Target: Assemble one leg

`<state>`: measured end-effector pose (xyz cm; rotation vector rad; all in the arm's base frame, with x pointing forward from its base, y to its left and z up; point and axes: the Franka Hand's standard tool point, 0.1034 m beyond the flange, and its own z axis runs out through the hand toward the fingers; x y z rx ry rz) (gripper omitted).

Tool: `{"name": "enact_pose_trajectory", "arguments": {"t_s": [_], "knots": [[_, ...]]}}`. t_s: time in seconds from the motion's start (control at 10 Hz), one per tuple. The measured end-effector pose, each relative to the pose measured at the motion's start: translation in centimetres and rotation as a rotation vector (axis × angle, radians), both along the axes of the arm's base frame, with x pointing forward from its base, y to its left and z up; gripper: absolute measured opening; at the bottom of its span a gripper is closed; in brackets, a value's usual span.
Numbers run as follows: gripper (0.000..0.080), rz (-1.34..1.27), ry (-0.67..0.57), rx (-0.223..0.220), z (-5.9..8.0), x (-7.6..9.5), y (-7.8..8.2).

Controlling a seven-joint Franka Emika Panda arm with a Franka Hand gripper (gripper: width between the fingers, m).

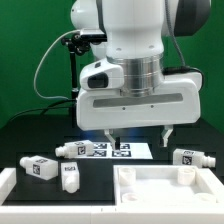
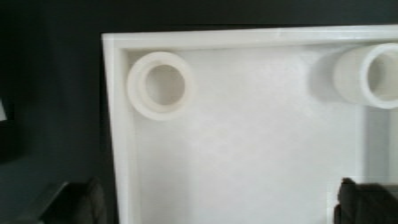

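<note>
The arm hangs over the middle of the black desk (image 1: 35,140), its wrist pointing straight down and its broad white hand level. The jaws are spread wide and hold nothing. The two dark fingertips (image 1: 110,132) hover above the desk, touching no part. They are over the far edge of the tabletop (image 1: 160,195), a flat white square piece lying at the near right of the exterior view.

The wrist view looks straight down on one corner of the tabletop (image 2: 231,150). Its raised rim and two round sockets (image 2: 160,85) are visible. The dark fingertips (image 2: 368,198) show at the edge of that picture, one on each side, well apart from each other.

Four legs lie loose on the desk, none of them gripped or fitted.
- The left leg (image 1: 40,167) lies on its side well out on the exterior view's left.
- The middle leg (image 1: 70,149) lies just beside the marker board (image 1: 112,150), on its left end.
- The near leg (image 1: 68,180) sits closer to the camera, between the left leg and the tabletop.
- The right leg (image 1: 186,157) lies on the exterior view's right, just behind the tabletop's far edge.
</note>
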<state>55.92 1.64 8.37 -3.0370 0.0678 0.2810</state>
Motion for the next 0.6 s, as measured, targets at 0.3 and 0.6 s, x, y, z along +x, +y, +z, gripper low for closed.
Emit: {"name": "enact_pose_trajectory", "arguments": {"t_s": [0.3, 0.6], "knots": [[0.0649, 0.108, -0.059, -0.032, 0.3, -1.2, 2.5], [0.0649, 0.271, -0.147, -0.032, 0.7, -5.6, 5.5]]}}
